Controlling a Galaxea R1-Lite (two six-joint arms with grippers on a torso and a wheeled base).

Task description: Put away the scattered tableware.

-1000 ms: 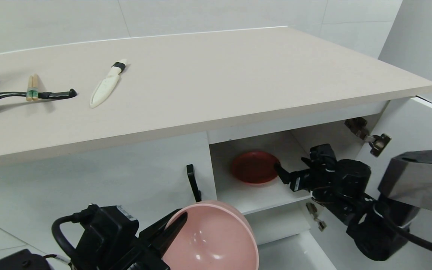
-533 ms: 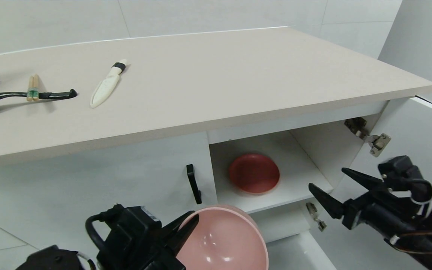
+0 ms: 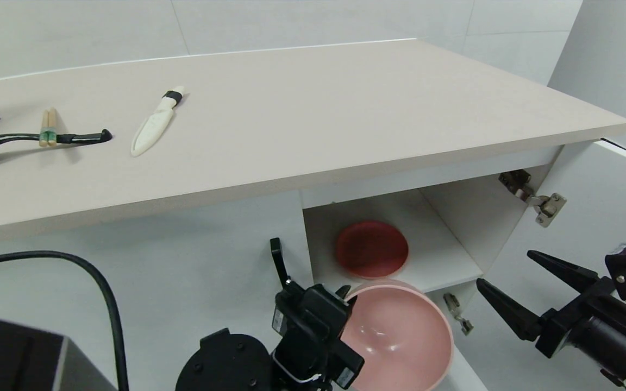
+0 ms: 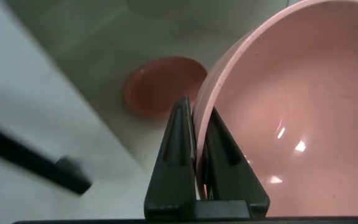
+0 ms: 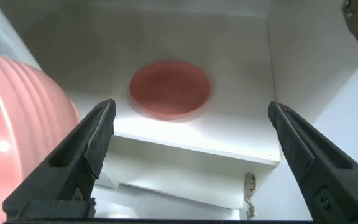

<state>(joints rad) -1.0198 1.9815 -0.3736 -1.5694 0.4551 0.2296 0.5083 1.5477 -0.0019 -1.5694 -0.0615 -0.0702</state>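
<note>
My left gripper [image 3: 343,304] is shut on the rim of a pink bowl [image 3: 400,336], held just in front of the open cabinet below its shelf edge; the left wrist view shows its fingers [image 4: 182,146] pinching the bowl [image 4: 291,124] wall. A red plate [image 3: 371,248] lies on the cabinet shelf [image 3: 443,260], also seen as the red plate [image 5: 169,87] in the right wrist view. My right gripper [image 3: 527,288] hangs open to the right of the cabinet, nothing between its fingers. On the countertop [image 3: 291,108] at the left lie a cream knife [image 3: 155,122] and chopsticks [image 3: 47,127].
The cabinet door [image 3: 606,206] stands open at the right with hinges [image 3: 533,198] showing. A black handle [image 3: 279,263] is on the shut left door. A black utensil [image 3: 30,138] lies on the counter by the chopsticks. A lower compartment lies beneath the shelf.
My left gripper has carried the pink bowl right and forward toward the cabinet opening. My right gripper has pulled back out of the cabinet, leaving the red plate on the shelf.
</note>
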